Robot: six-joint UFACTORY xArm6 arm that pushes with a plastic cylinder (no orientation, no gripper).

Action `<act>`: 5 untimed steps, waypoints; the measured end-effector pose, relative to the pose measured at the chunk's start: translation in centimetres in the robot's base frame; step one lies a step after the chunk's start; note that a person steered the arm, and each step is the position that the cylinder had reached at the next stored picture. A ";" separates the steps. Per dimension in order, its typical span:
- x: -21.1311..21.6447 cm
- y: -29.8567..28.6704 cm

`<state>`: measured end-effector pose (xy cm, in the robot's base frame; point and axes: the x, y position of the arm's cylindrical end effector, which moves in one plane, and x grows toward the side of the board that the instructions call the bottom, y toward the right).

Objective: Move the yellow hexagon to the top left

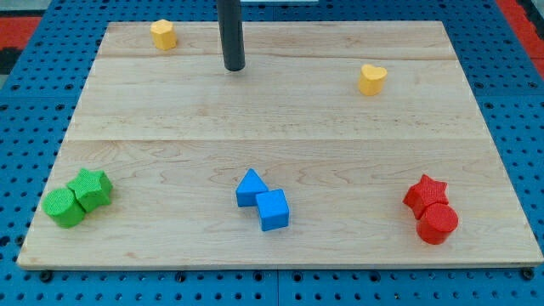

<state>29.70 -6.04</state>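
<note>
Your tool here was a plain dark rod, so it had nothing to spread or press together; it pinched nothing. My tip [235, 67] rested on the wooden worktop [280, 144] near the view's top, a little left of centre, and it touched no block.

The yellow hexagon [163, 35] sat close to the worktop's top left corner, to the view's left of my tip and slightly higher in the view. Bare wood showed between the two, so you could see they were apart, though near each other.

A second yellow piece, the yellow heart [371, 79], lay toward the view's upper right, well apart from my tip and farther still from the hexagon.

Along the view's bottom you had three pairs. At the bottom left, the green star [92, 189] pressed against the green cylinder [64, 207], which lay lower and further left. At the bottom centre, the blue triangle [250, 187] touched the blue cube [273, 209], the cube sitting to its lower right. At the bottom right, the red star [425, 194] touched the red cylinder [437, 223] just below it. All three pairs were well apart from my tip and from each other.

Around the worktop you could see a blue perforated board [25, 102], and patches of red surface [518, 13] in the view's top corners.
</note>
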 end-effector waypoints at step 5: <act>14.8 19.2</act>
<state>44.47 13.13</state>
